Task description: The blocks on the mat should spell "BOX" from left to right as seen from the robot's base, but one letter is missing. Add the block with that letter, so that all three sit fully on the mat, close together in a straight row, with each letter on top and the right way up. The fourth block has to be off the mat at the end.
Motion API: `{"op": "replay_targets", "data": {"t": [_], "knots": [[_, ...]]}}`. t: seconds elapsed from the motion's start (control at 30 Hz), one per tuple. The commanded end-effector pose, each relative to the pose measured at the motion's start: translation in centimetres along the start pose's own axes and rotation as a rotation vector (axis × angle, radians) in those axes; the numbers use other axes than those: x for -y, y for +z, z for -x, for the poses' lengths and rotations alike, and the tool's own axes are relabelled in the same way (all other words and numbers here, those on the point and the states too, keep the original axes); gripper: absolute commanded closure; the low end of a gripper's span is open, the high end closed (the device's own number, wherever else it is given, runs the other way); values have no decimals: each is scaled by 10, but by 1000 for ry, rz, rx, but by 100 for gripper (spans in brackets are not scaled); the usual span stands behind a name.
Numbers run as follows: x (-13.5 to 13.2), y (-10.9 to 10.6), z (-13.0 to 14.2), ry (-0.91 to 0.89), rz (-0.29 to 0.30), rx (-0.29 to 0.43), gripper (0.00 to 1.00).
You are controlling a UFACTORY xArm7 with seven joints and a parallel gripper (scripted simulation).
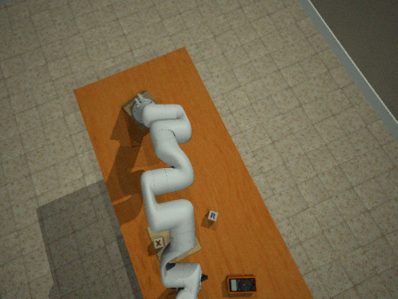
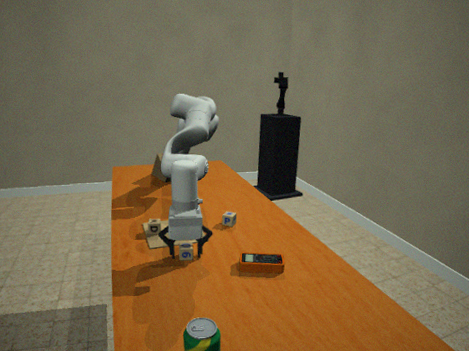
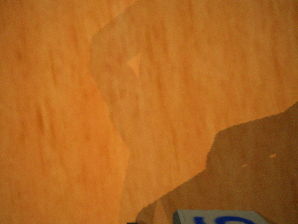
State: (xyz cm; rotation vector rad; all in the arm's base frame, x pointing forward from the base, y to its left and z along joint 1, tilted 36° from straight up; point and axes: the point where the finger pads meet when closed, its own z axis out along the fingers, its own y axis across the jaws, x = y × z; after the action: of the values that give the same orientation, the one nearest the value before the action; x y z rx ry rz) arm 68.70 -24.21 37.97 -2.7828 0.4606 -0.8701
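Note:
My gripper [image 2: 186, 254] is open and points straight down, with its fingers on either side of a small block [image 2: 186, 251] that has a blue character on its side. The wrist view shows only the top edge of this block [image 3: 220, 218] at the bottom, over bare table. The block stands just in front of the tan mat [image 1: 193, 249] [image 2: 152, 240]. The X block [image 1: 158, 242] [image 2: 154, 226] sits on the mat's left part. The arm hides the middle of the mat in the overhead view. The R block [image 1: 212, 216] [image 2: 229, 219] stands on the table, off the mat to the right.
An orange multimeter [image 1: 241, 285] [image 2: 261, 261] lies on the table to the right of my gripper. A green soda can [image 2: 202, 340] stands at the table's near end. A black pedestal [image 2: 280, 156] stands on the floor beside the table.

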Motion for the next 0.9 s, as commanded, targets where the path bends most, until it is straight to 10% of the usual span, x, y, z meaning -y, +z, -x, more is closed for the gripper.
{"op": "replay_targets", "data": {"t": [0.0, 0.27, 0.3, 0.83, 0.87], "knots": [[0, -3, -2, -1, 1, -6, 16], [0, -3, -2, -1, 1, -6, 16], [0, -3, -2, -1, 1, -6, 38], [0, -3, -2, -1, 1, -6, 38], [0, -3, -2, -1, 1, -6, 59]]}}
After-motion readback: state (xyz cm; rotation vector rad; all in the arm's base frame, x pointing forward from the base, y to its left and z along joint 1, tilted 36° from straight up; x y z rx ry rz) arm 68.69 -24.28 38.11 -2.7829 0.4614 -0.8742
